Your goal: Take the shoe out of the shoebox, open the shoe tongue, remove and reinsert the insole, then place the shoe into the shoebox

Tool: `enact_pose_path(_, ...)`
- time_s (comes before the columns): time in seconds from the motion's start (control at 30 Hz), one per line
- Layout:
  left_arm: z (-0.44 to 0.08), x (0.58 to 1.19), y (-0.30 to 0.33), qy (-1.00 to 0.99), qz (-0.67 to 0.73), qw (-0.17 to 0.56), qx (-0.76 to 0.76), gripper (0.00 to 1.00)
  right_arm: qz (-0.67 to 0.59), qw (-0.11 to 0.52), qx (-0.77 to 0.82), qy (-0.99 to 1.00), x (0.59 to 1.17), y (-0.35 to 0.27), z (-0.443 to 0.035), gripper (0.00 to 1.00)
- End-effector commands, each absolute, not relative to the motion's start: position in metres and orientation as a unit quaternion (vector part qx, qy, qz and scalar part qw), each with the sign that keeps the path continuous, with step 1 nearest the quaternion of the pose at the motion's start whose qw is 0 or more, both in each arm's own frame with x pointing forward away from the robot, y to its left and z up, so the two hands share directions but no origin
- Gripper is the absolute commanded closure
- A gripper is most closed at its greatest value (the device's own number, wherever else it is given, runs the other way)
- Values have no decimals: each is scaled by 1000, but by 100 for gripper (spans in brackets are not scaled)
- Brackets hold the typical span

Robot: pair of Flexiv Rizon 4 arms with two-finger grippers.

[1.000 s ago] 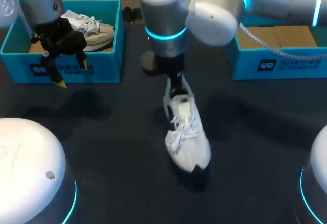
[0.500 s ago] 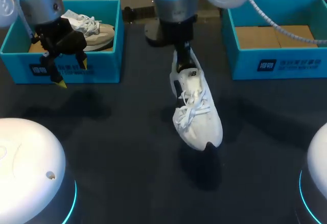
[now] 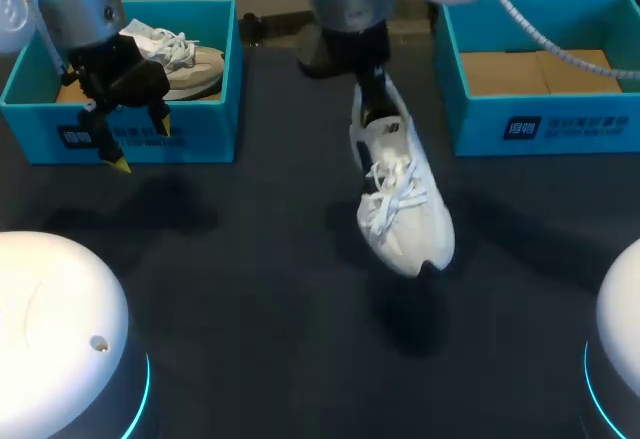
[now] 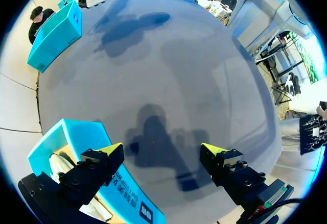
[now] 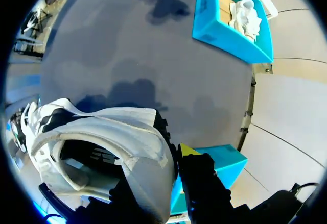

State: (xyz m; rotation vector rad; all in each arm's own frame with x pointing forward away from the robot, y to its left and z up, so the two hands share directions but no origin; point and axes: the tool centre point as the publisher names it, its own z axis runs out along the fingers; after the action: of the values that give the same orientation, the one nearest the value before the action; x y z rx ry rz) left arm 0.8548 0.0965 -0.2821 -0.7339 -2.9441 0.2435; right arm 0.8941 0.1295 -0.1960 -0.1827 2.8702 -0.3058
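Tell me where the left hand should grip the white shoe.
Probably the forefoot of the shoe, pinched across its sides, coming from the left. The right hand holds the heel collar, so the shoe hangs above the table with the toe end free.

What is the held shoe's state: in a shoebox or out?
Out: the shoe hangs from the right end effector over the open table.

The left shoebox [image 3: 210,131] and right shoebox [image 3: 480,129] each carry white print [image 3: 575,125] on the front wall. Neither can be read.
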Motion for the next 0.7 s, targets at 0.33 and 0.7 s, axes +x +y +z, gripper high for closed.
enact_pose_path(0.33, -282, 854, 97, -966, 80, 48, -241, 0, -128, 158, -89, 975, 980, 37, -135, 100)
enact_pose_path(0.7, -282, 854, 97, -966, 80, 48, -241, 0, -149, 152, -104, 972, 1049, -24, -104, 100)
